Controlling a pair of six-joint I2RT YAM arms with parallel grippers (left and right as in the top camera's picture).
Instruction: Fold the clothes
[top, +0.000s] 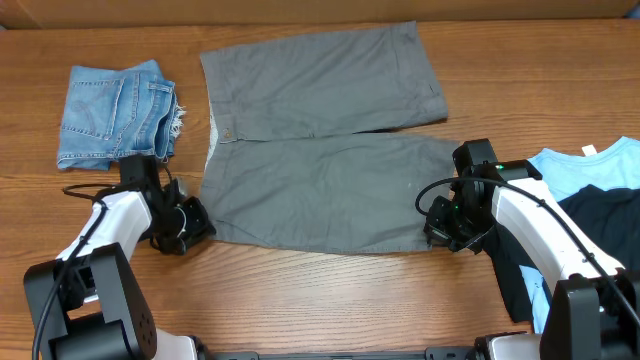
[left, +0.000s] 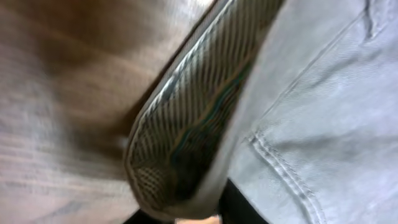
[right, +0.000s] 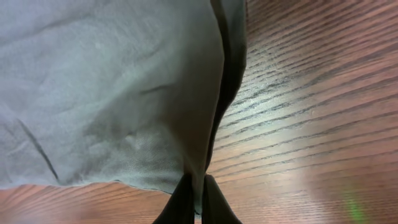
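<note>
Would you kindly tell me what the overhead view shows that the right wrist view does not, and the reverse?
Only overhead: the whole grey shorts spread flat, the denim shorts, a light-blue T-shirt, a black garment, and the left gripper at the waistband end. Only right wrist: the right gripper shut on the shorts' hem edge, seen close. Both: grey fabric on the wooden table.

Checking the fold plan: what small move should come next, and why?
Probably lift the near edge slightly with both arms: the right fingers pinch the hem corner of the grey shorts, the left fingers sit at the waistband corner, and the shorts lie flat.
</note>
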